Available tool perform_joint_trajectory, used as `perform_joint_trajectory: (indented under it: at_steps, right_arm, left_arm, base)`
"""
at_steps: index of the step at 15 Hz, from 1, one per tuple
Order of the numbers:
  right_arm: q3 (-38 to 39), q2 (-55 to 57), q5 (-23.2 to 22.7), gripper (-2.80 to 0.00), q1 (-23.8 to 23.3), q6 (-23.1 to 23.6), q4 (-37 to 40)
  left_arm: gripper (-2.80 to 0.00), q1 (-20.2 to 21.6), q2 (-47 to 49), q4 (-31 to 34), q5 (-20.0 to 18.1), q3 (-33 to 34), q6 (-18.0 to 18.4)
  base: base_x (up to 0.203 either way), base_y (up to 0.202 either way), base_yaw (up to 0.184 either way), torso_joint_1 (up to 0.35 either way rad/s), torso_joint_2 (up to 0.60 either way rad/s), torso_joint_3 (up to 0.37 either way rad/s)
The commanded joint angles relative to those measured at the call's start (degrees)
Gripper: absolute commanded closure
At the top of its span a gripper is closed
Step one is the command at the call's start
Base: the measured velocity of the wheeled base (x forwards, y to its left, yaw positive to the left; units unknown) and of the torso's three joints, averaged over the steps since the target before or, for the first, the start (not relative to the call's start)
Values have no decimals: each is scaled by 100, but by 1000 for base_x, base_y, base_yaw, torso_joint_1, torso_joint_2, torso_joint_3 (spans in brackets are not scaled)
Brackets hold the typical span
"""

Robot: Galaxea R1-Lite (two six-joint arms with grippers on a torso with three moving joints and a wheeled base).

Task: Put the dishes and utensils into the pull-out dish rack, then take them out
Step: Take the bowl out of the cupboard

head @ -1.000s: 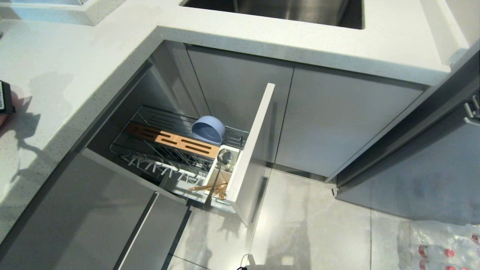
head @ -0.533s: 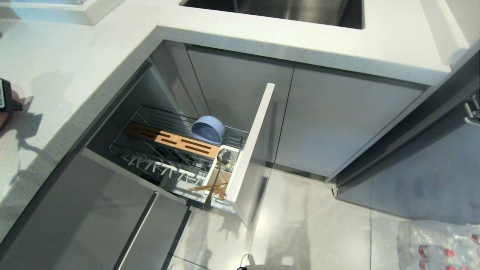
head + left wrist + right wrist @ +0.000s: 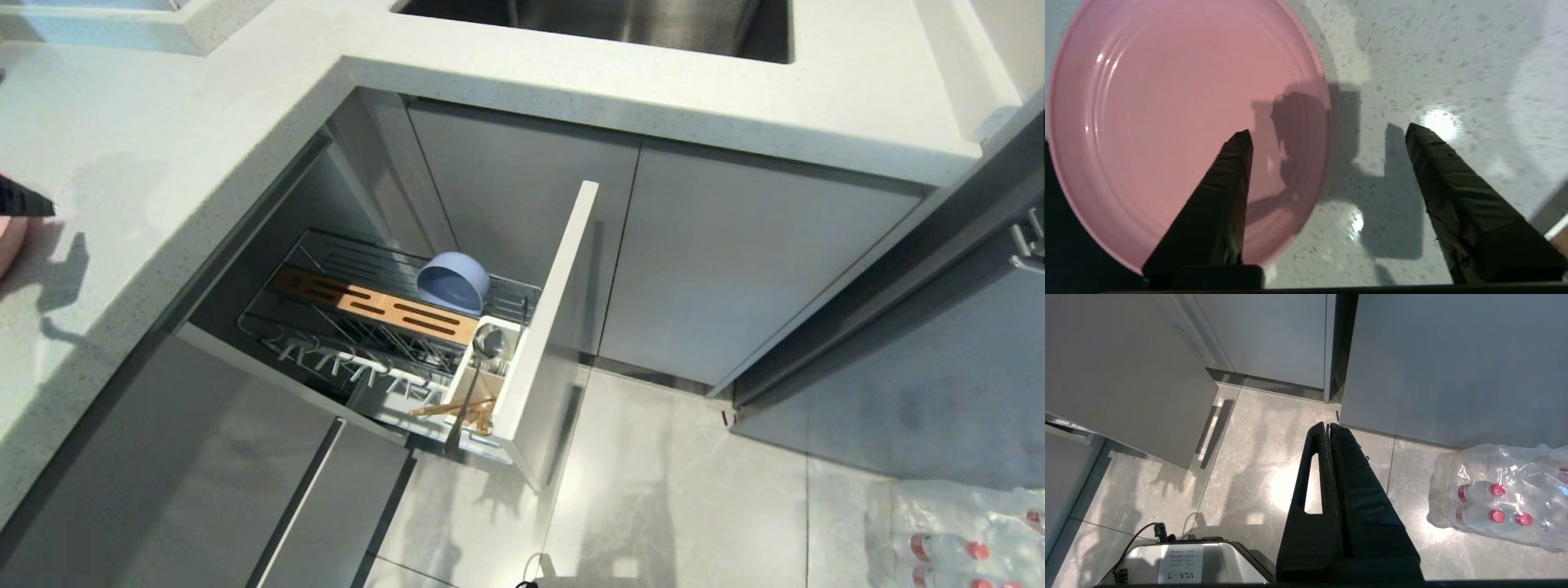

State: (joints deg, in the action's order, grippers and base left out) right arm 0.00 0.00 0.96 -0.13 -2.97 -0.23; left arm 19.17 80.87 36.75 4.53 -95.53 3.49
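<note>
Left gripper (image 3: 1327, 130): above the counter (image 3: 1453, 61) at the far left edge of the head view, only a dark tip showing there. Jaws stand wide apart, nothing between them. One finger (image 3: 1216, 204) hangs over the plate, the other over bare counter.
Plate (image 3: 1167, 102): salmon-pink, lying flat on the counter, free of the gripper. Its rim passes between the two fingers. A sliver of pink shows at the left edge of the head view (image 3: 10, 241).
Right gripper (image 3: 1329, 426): high over the floor (image 3: 1249, 457), fingers pressed together, holding nothing.
Rack (image 3: 392, 327): pulled out from under the counter, front panel (image 3: 547, 327) standing edge-on.
Bowl (image 3: 453, 282): blue-grey, tilted on its side in the wire basket, at the back, near the front panel.
Wooden insert (image 3: 375, 306): runs along the middle of the basket, just beside the bowl.
Spoon (image 3: 482, 359): in the white cutlery holder (image 3: 490, 367) against the front panel, bowl end up.
Chopsticks (image 3: 453, 404): in the same holder, lying slanted at its near end, crossing the spoon handle.
Bottles (image 3: 1494, 498): shrink-wrapped pack with red caps, on the floor to the right.
</note>
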Motion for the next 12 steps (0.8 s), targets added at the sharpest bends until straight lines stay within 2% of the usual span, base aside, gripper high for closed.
perform_joint_trajectory:
  at_steps: [1,2,6,8,10,12]
  right_arm:
    - [0,8,0,0,-2,-1,-3]
    - [0,4,0,0,3,-1,-3]
    - [0,1,0,0,-3,-1,-3]
    - [0,8,0,0,-3,-1,-3]
    - [0,9,0,0,-4,3,-2]
    - [0,1,0,0,5,-1,-1]
  left_arm:
    - [-280,-80,-297,16,4,29,-65]
    - [0,-115,-437,16,2,44,-87]
    - [0,-377,-980,25,4,150,-163]
    - [0,-732,-1186,23,4,161,-399]
    - [0,-1361,-1307,21,46,83,-880]
    - [0,-2209,-1338,16,192,-11,-1576]
  base:
    - [0,0,0,0,0,0]
    - [0,0,0,0,0,0]
    - [0,0,0,0,0,0]
    - [0,0,0,0,0,0]
    - [0,0,0,0,0,0]
    - [0,0,0,0,0,0]
